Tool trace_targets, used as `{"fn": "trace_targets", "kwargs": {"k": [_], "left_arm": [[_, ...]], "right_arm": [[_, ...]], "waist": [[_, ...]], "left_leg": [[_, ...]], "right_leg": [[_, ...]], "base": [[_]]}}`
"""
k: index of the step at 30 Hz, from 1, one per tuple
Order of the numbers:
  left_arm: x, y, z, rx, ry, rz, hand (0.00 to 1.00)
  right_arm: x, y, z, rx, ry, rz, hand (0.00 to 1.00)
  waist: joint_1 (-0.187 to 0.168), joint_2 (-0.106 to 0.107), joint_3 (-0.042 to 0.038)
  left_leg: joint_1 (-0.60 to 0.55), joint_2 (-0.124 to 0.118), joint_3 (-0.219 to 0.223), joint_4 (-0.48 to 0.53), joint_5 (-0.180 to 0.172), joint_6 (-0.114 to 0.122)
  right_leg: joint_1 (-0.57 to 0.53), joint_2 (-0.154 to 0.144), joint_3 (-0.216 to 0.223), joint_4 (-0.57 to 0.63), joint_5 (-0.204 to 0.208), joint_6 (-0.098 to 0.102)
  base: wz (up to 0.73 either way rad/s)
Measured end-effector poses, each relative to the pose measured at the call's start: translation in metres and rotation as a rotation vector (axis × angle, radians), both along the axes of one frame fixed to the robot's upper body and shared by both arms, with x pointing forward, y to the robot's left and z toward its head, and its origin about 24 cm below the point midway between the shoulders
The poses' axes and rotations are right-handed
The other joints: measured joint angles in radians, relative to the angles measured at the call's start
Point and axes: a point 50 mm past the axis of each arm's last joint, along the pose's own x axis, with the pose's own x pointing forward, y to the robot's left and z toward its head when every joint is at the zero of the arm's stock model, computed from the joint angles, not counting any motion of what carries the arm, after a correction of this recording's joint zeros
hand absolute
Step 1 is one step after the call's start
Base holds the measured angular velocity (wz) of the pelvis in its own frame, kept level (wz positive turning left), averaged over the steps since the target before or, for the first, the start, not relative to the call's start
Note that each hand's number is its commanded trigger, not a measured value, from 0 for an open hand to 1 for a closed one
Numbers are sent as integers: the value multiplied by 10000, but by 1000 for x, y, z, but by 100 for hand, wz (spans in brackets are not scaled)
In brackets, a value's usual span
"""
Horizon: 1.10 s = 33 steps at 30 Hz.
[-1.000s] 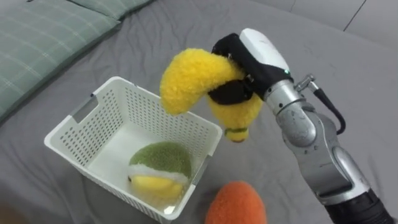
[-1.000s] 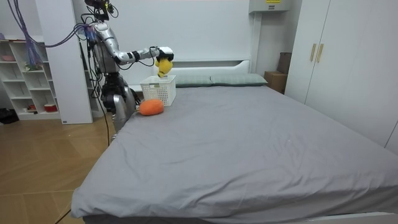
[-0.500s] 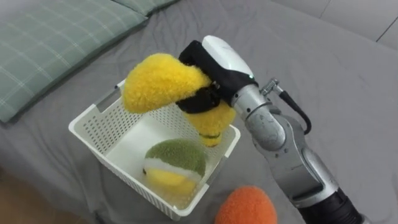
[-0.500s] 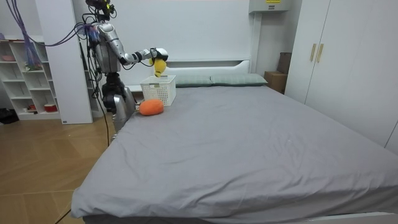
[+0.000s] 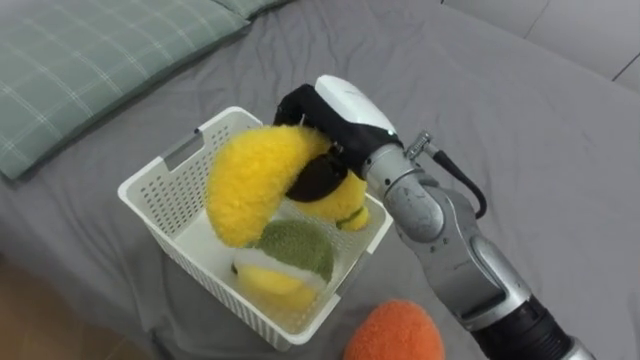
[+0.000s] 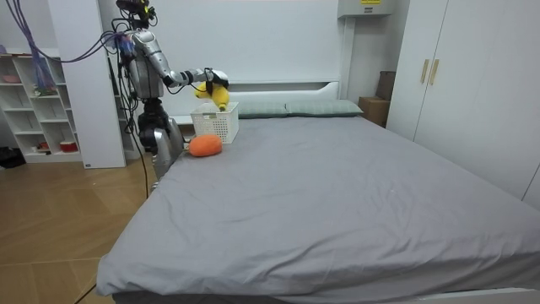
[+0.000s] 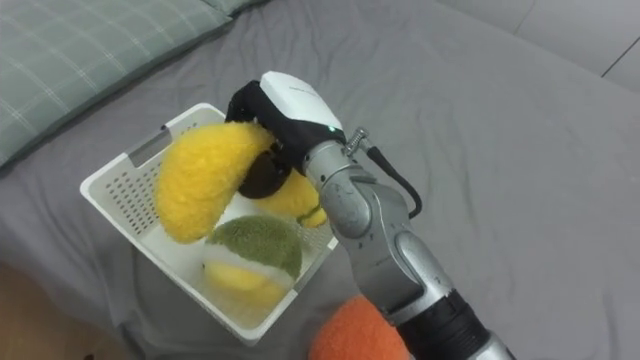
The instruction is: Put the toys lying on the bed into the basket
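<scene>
My right hand (image 5: 335, 115) (image 7: 283, 110) is shut on a curved yellow plush banana (image 5: 252, 182) (image 7: 196, 176), holding it right over the white slatted basket (image 5: 166, 200) (image 7: 110, 190) on the grey bed. One end of the banana droops into the basket. Inside lies a green, white and yellow plush toy (image 5: 288, 257) (image 7: 250, 255). An orange plush toy (image 5: 395, 334) (image 7: 355, 336) rests on the sheet just outside the basket's near corner. In the room view the robot stands at the bed's head corner, arm held over the basket (image 6: 215, 123).
A green checked pillow (image 5: 90, 60) lies left of the basket, near the bed's edge. Grey sheet (image 5: 520, 150) stretches open to the right. In the room view a white shelf unit (image 6: 38, 110) stands behind the robot and wardrobes (image 6: 456, 84) line the far side.
My right hand has carried the banana leftward and down, from beside the basket's rim to above its inside; the banana now dips into the basket. The camera view shifted slightly.
</scene>
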Motion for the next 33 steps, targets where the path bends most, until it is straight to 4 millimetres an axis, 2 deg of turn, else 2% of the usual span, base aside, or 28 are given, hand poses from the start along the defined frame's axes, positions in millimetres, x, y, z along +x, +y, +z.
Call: {"fn": "trace_targets", "kwargs": {"k": [8, 18, 23, 33], "left_arm": [[0, 0, 0, -165, 80, -42, 0], [4, -4, -1, -187, 85, -327, 0], [4, -6, -1, -232, 78, -305, 0], [3, -5, -1, -271, 29, -112, 0]], "right_arm": [[1, -1, -4, 39, 221, -2, 0], [2, -3, -7, 254, 523, -14, 0], [3, -4, -6, 268, 465, -68, 0], [10, -20, 2, 1244, 249, -774, 0]], "waist": [[-29, 16, 12], [-66, 95, 68], [-114, 32, 23], [-283, 25, 16]], "left_leg": [[9, 8, 35, -20, 0, 0], [-14, 10, 63, -39, -7, 5], [-14, 13, 62, -39, -7, 5], [47, 21, 82, -17, -4, 4]], "right_leg": [[-29, 1, 23, -12, 0, 0], [-51, 6, 67, -17, 0, 1], [-51, 13, 78, -29, -1, 1], [-9, 45, 268, -28, 0, 1]], "base": [[0], [0], [0], [0]]}}
